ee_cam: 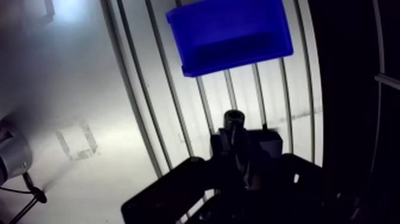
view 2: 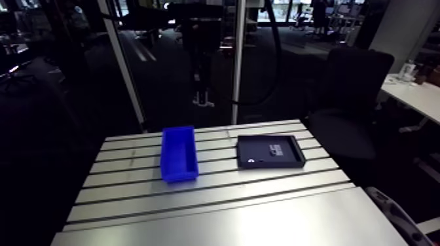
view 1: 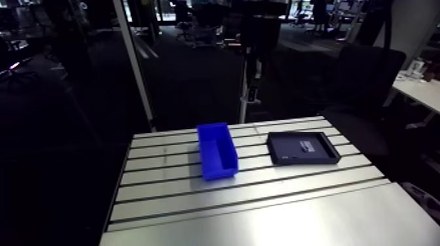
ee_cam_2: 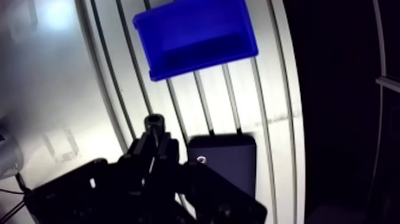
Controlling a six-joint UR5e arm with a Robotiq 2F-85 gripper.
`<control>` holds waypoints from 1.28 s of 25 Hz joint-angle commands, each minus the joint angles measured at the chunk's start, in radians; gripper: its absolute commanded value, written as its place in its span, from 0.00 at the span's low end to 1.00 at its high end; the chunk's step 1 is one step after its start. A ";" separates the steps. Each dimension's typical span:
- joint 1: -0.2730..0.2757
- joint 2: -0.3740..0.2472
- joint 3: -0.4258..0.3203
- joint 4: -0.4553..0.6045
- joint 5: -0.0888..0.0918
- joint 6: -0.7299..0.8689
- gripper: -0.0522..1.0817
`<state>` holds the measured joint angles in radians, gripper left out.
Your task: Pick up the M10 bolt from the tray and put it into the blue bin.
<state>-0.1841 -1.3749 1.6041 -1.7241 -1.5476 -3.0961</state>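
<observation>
Slotted table (view 1: pixel 262 204), blue bin (view 1: pixel 219 169), black tray (view 1: pixel 322 155)

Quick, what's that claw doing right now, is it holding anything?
Claw: closed on the M10 bolt, whose head sticks out ahead of it, toward the blue bin.

Slotted aluminium table (view 1: pixel 262 209), pale and lit from above, stands in a dim room with a dark floor; a black office chair (view 2: pixel 357 78) sits beyond its far right corner, a white desk (view 1: pixel 419 88) further right, and a pale slanting post (view 1: pixel 134 65) rises far left.
</observation>
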 commanded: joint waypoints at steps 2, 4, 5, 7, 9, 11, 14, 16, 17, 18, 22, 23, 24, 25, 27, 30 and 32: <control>0.078 -0.002 0.050 -0.055 0.007 -0.040 0.95; 0.083 -0.002 0.058 -0.084 0.004 -0.040 0.95; 0.087 -0.002 0.058 -0.094 0.004 -0.040 0.95; 0.100 -0.002 0.064 -0.108 0.002 -0.040 0.95; 0.107 0.000 0.069 -0.117 -0.001 -0.037 0.95; 0.107 0.006 0.070 -0.130 -0.004 -0.036 0.95; 0.120 0.015 0.070 -0.140 -0.005 -0.036 0.95; 0.126 0.029 0.072 -0.140 -0.012 -0.034 0.95; 0.130 0.030 0.073 -0.140 -0.012 -0.033 0.94; 0.133 0.035 0.073 -0.142 -0.013 -0.031 0.94; 0.144 0.067 0.075 -0.176 -0.021 -0.024 0.94; 0.146 0.078 0.075 -0.190 -0.024 -0.024 0.94; 0.149 0.086 0.075 -0.197 -0.028 -0.024 0.94; 0.150 0.095 0.075 -0.206 -0.033 -0.022 0.93; 0.150 0.110 0.076 -0.222 -0.035 -0.021 0.93; 0.149 0.141 0.076 -0.236 -0.035 -0.021 0.93; 0.149 0.161 0.079 -0.251 -0.035 -0.011 0.93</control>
<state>-0.0357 -1.2569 1.6798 -1.9451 -1.5805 -3.1171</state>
